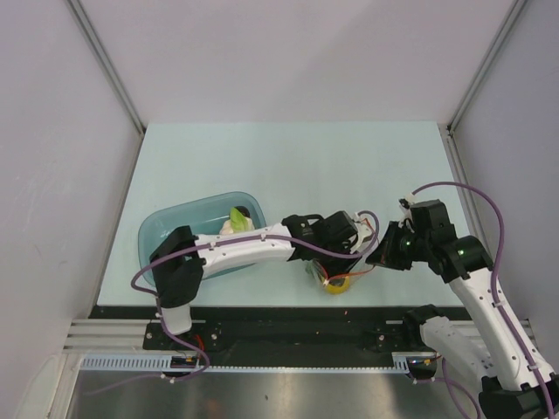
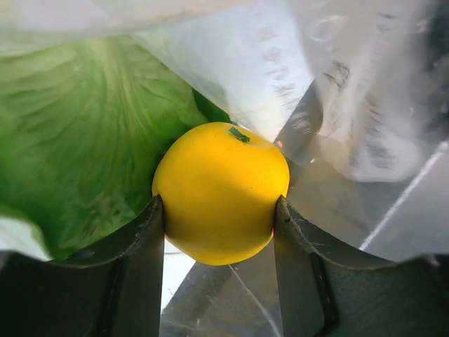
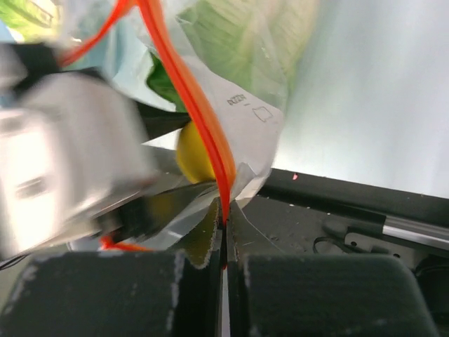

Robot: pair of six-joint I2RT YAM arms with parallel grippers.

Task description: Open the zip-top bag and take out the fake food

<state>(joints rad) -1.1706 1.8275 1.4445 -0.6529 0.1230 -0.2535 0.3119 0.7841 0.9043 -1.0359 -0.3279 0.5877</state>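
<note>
The zip-top bag (image 1: 325, 275) hangs open near the table's front edge between both arms. My left gripper (image 2: 219, 210) reaches inside it, and both fingers press on the sides of the round yellow fruit (image 2: 221, 182). Green lettuce (image 2: 77, 126) lies just left of the fruit, inside the clear plastic (image 2: 365, 91). My right gripper (image 3: 224, 210) is shut on the bag's red-orange zip strip (image 3: 193, 105) and holds that edge up. The fruit (image 3: 191, 158) shows behind the strip. From above, the right gripper (image 1: 377, 255) sits just right of the bag.
A teal tray (image 1: 162, 231) stands at the left, under the left arm, holding a white cauliflower (image 1: 229, 227) and a green leafy piece (image 1: 238, 214). The black table edge and rail (image 1: 279, 319) run right below the bag.
</note>
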